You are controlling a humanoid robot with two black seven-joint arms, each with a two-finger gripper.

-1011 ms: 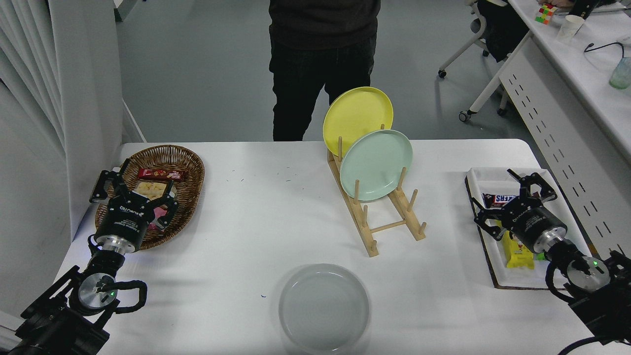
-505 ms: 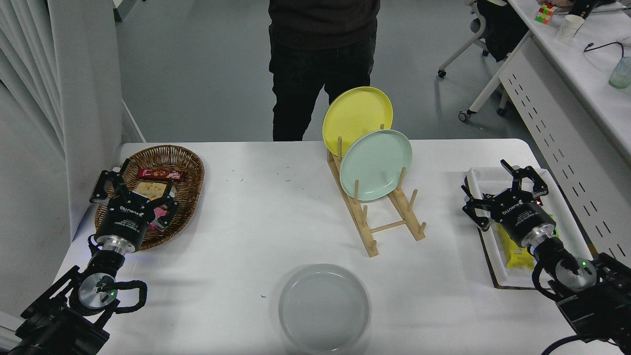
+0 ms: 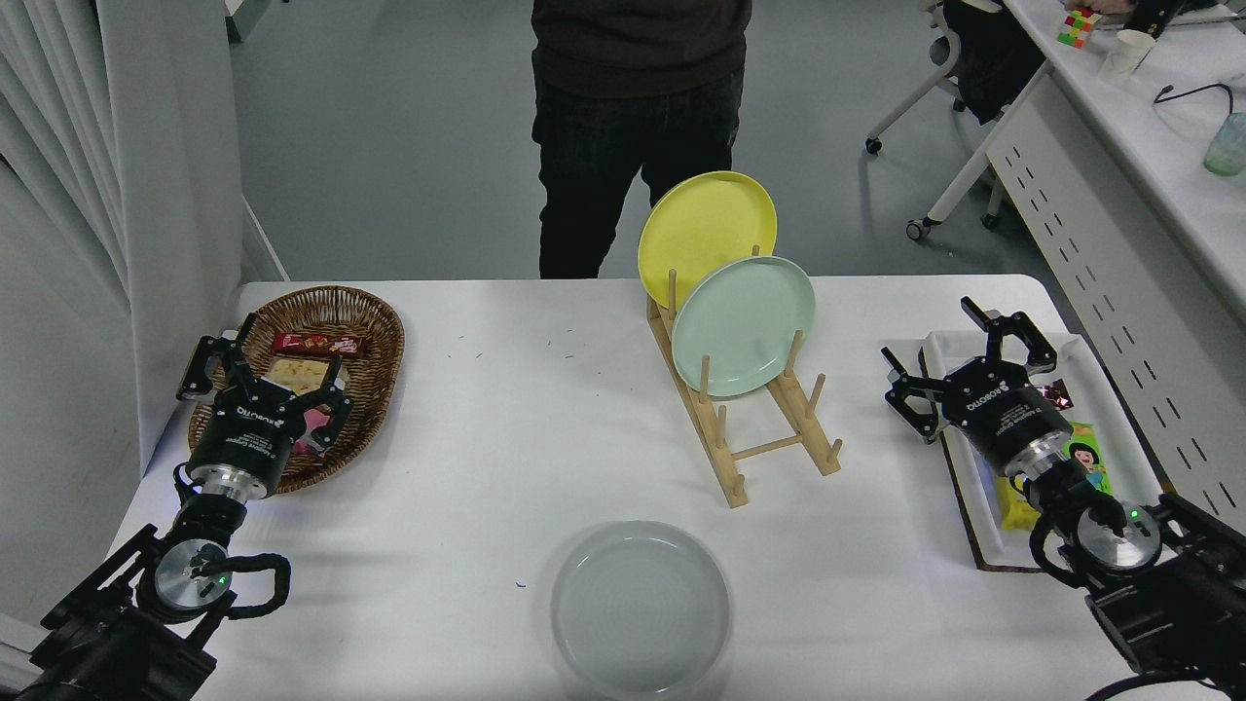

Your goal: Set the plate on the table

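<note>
Since a moment ago, the right gripper [image 3: 959,357] has slid to the left and a bit farther away, so it now hangs over the left edge of the white tray [image 3: 983,531] and not over its middle. Its fingers are spread wide and they hold nothing. More of the snack bars [image 3: 1090,465] in the tray can be seen now. The plate [image 3: 640,608] has not moved. It lies flat on the table [image 3: 506,438], close to the near edge and about in the middle from side to side, well apart from both grippers. White table shows all around the plate, with lots of open room to its left and right. Behind it stands the wooden rack [image 3: 769,428], which holds the mint green plate [image 3: 743,324] and the yellow plate [image 3: 706,234] on edge. Bare table lies between the rack and the right gripper. The left gripper [image 3: 261,375] is parked at the lower left, over the near side of the brown basket [image 3: 375,341], with its fingers open and nothing in them. A person [image 3: 638,127] in dark clothes stands at the far edge of the table.
</note>
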